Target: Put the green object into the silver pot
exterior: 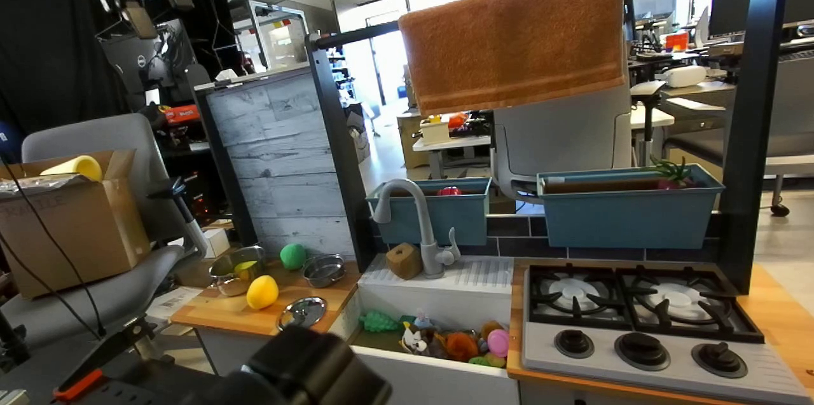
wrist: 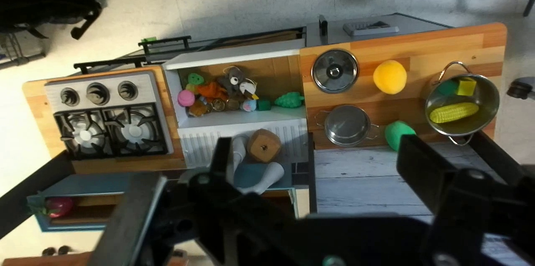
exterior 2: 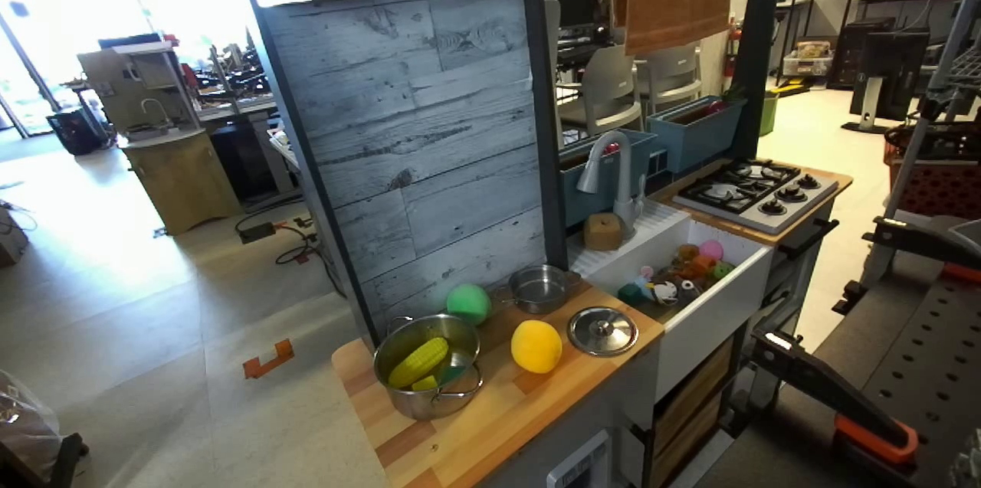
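The green rounded lump (exterior: pixel 293 256) sits on the wooden counter against the grey wood panel; it also shows in an exterior view (exterior 2: pixel 468 304) and in the wrist view (wrist: pixel 396 134), partly behind a finger. A large silver pot (exterior 2: pixel 426 404) beside it holds a yellow corn cob and green and yellow pieces; it also shows in the wrist view (wrist: pixel 493 109). A smaller silver pot (exterior 2: pixel 539 290) on the lump's other side looks empty. My gripper (exterior: pixel 159 9) is open and empty, high above the counter; its spread fingers show in the wrist view (wrist: pixel 316 145).
A yellow rounded piece (exterior 2: pixel 536 346) and a silver lid (exterior 2: pixel 602 331) lie on the counter. The sink (exterior: pixel 439 354) holds several toys, with a faucet (exterior: pixel 429 233) and brown block (exterior: pixel 404 260) behind it. The stove (exterior: pixel 636 316) is beyond. The upright panel (exterior 2: pixel 429 128) borders the counter.
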Available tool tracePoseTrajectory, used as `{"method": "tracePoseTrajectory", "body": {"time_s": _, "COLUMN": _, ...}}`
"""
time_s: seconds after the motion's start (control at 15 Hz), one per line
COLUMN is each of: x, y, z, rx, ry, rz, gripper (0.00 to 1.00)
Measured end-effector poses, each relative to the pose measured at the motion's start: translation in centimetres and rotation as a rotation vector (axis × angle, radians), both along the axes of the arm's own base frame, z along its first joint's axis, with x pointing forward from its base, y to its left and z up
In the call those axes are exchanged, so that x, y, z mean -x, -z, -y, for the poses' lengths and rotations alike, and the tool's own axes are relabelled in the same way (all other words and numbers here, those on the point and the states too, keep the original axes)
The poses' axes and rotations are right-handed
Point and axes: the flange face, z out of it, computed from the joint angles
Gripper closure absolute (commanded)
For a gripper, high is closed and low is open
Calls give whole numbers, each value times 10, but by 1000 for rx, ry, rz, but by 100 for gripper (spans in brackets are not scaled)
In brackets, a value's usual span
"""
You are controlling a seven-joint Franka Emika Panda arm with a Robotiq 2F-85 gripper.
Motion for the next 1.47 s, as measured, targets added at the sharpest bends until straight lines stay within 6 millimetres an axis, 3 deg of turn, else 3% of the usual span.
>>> {"method": "tracePoseTrajectory", "body": {"time_s": 0.53, "x": -97, "y": 181, "z": -17, "rx": -10, "ry": -19, "rz": -153, "gripper": 0}}
{"method": "tracePoseTrajectory", "body": {"time_s": 0.87, "x": -156, "y": 272, "z": -55, "rx": -46, "ry": 59, "rz": -131, "gripper": 0}}
{"method": "tracePoseTrajectory", "body": {"time_s": 1.13, "x": -182, "y": 322, "z": -83, "rx": -73, "ry": 113, "rz": -134, "gripper": 0}}
{"method": "tracePoseTrajectory", "body": {"time_s": 1.47, "x": -197, "y": 362, "z": -111, "rx": -107, "ry": 148, "rz": -146, "gripper": 0}}
